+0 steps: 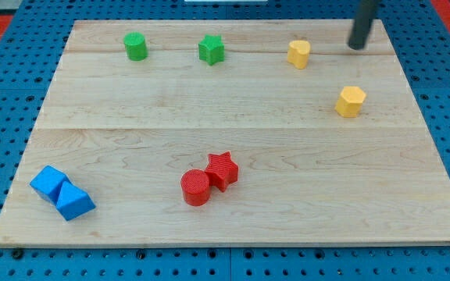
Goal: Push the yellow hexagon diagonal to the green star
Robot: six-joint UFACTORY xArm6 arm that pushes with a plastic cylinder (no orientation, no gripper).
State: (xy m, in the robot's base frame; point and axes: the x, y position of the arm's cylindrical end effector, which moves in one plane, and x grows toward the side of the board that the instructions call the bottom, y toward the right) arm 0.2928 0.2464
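Note:
The yellow hexagon [351,101] lies on the wooden board at the view's right. The green star [211,50] lies near the view's top, left of centre-right. My tip [356,46] stands near the view's top right, above the yellow hexagon and apart from it, and to the right of a second yellow block [298,54]. The tip touches no block.
A green cylinder [136,46] lies at the top left. A red star [222,169] touches a red cylinder [196,187] at bottom centre. Two blue blocks [49,183] [74,202] lie together at bottom left. The board's edge [233,240] runs along the bottom.

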